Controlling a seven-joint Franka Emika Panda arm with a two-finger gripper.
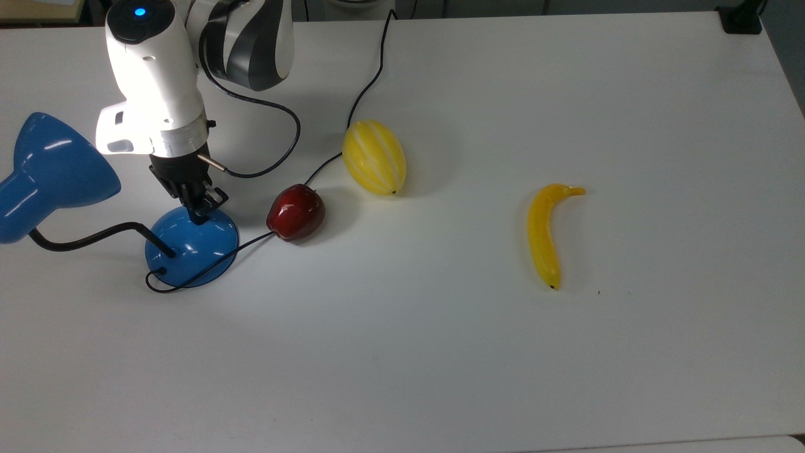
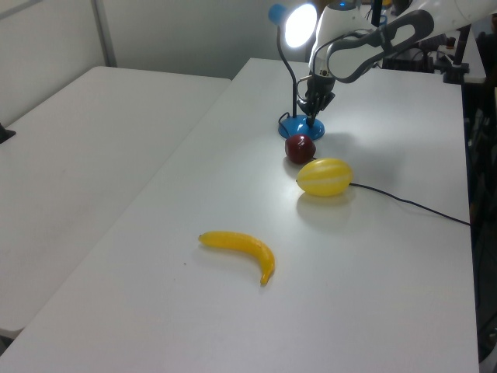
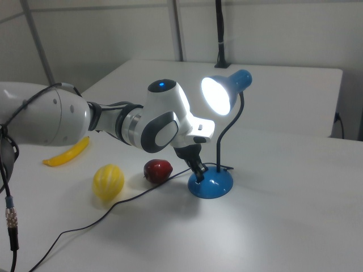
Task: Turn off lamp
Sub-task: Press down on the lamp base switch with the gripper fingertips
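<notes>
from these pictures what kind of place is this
Probably a robotics lab: a robot arm with its claw on a lit lamp, glossy fake-looking fruit like the banana, all on a plain white table.

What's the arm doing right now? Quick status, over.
Gripper shut, tip down on the lamp base where the switch sits. Shade lit, lamp on. Red apple beside the base, clear of the gripper; nothing blocking.

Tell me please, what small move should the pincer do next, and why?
Probably press a little further down on the base. The pincer tip sits on top of the blue lamp base, where the switch would be, yet the shade is lit in the right view, so the switch seems not yet tripped.
</notes>
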